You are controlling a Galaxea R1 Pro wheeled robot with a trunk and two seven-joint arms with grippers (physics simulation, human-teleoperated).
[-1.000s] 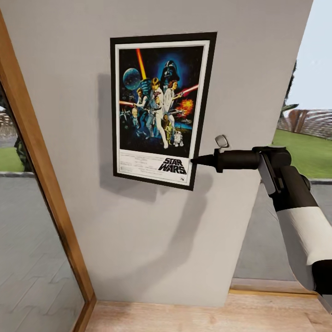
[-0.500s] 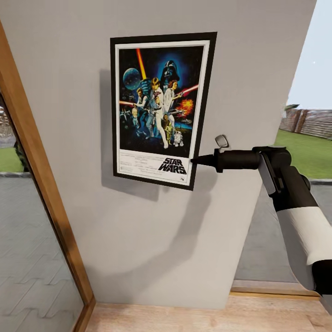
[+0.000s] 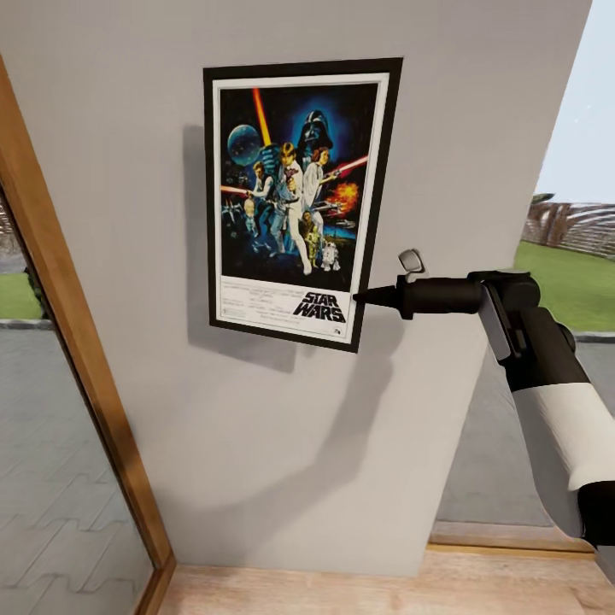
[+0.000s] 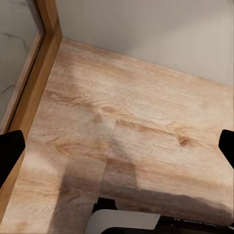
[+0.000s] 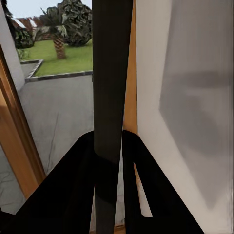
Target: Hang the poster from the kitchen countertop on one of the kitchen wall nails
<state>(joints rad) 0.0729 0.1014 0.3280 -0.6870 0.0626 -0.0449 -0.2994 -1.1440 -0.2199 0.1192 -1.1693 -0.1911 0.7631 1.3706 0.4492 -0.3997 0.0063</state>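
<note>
The Star Wars poster (image 3: 295,201) stands upright and slightly tilted against the light grey wall (image 3: 282,444), casting a shadow to its left. My right gripper (image 3: 359,297) is shut on the poster's right edge near the lower corner. In the right wrist view the poster (image 5: 111,73) appears edge-on as a dark strip pinched between the black fingers (image 5: 73,190). My left gripper (image 4: 117,151) hangs open over the wooden floor (image 4: 126,126), holding nothing. The wall nails are hidden and the kitchen countertop is out of view.
A wooden door frame (image 3: 77,342) with glass runs down the left of the wall. To the wall's right an opening (image 3: 568,282) looks out on lawn and paving. Light wooden floor (image 3: 384,589) lies below.
The whole picture has shifted slightly, so the camera has moved. The poster and my right gripper keep the same place and hold.
</note>
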